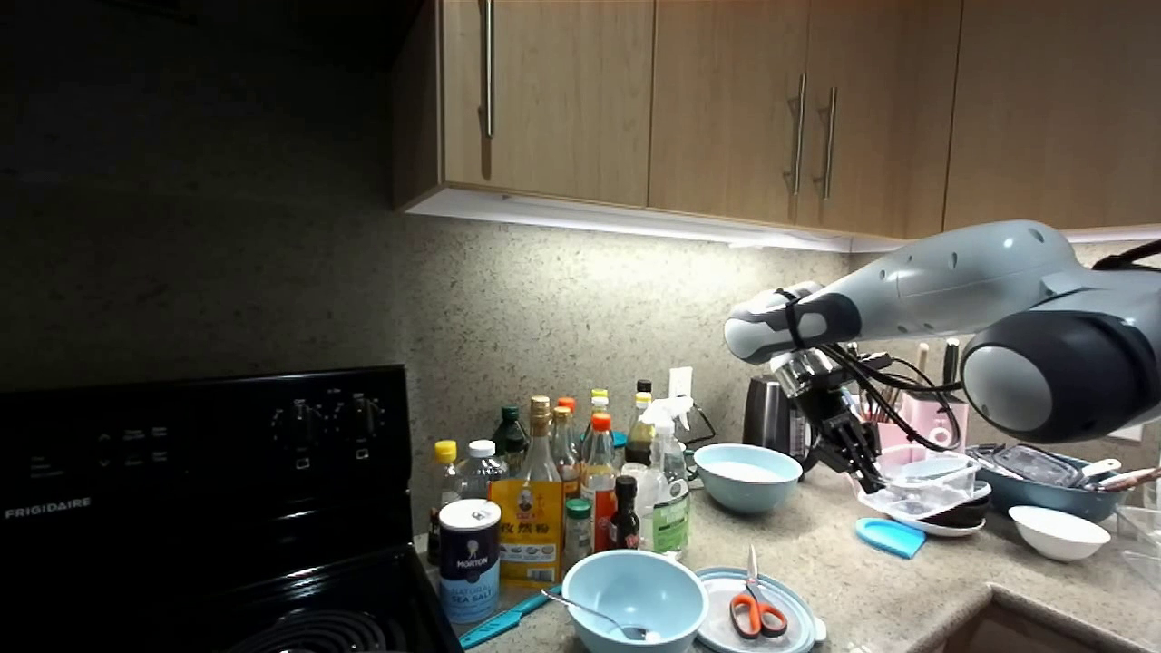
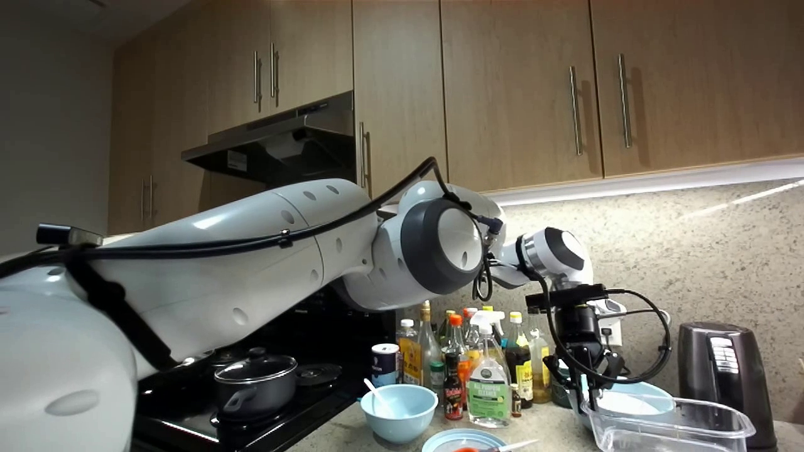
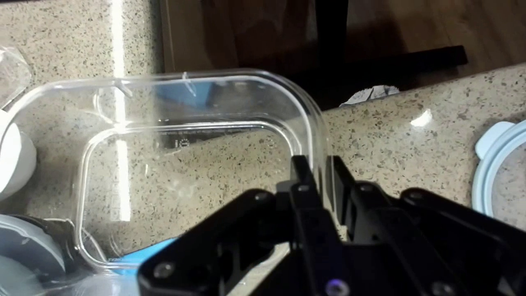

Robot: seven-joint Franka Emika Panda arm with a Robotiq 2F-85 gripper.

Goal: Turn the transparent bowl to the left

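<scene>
My black two-fingered gripper (image 3: 322,168): fingers clasped on one short end wall of a clear rounded-rectangular plastic container (image 3: 185,176). Container: over the speckled countertop (image 3: 390,152), opening upward; long axis running from my fingers leftward in the wrist view, rightward in both exterior views. Bright-blue flat piece (image 1: 891,537), on the countertop. White round bowl (image 1: 1059,533), beyond the far end.

Stove (image 1: 209,453): FRIGIDAIRE; canister (image 1: 469,560): MORTON NATURAL SEA SALT; packet (image 1: 527,535): 孜然粉; sprayer (image 2: 490,390): ALL PURPOSE CLEANER.
</scene>
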